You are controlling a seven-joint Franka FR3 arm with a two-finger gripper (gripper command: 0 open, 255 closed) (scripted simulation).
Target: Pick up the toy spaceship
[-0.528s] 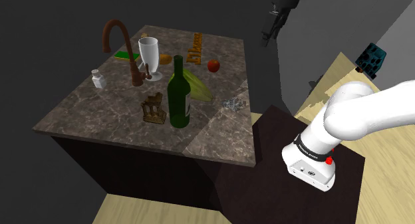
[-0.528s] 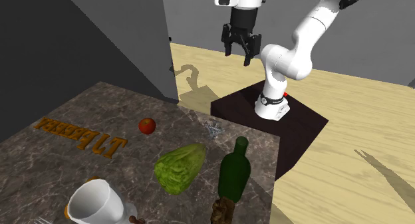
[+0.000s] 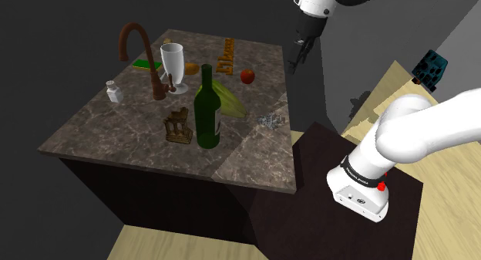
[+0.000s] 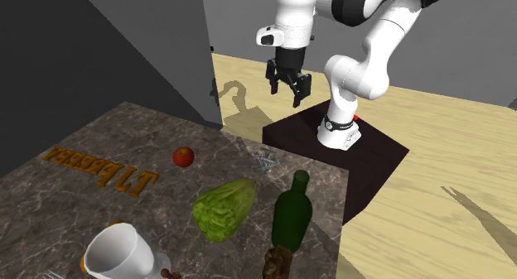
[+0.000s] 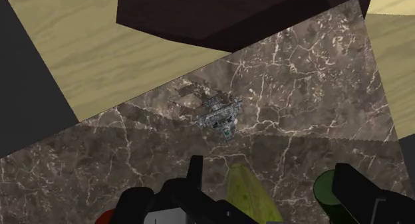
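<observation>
The toy spaceship (image 3: 270, 121) is a small grey, spiky model lying on the marble counter (image 3: 116, 127) near the edge that faces the stand. It also shows as the spaceship (image 4: 267, 161) and the spaceship (image 5: 221, 115). My gripper (image 3: 297, 58) hangs high above the counter's far corner, well above the toy. In the second exterior view the gripper (image 4: 287, 84) is open, its fingers spread with nothing between them. In the wrist view the spaceship lies far below, ahead of the fingers (image 5: 195, 173).
On the counter stand a green bottle (image 3: 206, 110), a lettuce head (image 3: 230, 102), a red apple (image 3: 247, 76), a white goblet (image 3: 173, 63), a brown faucet (image 3: 137, 46), a small horse figure (image 3: 177, 126) and a salt shaker (image 3: 114, 91). A grey wall (image 4: 149, 45) rises beside the counter.
The arm has swung the gripper lower and toward the counter, now over its corner. The fingers stay open. Nothing on the counter moved.
</observation>
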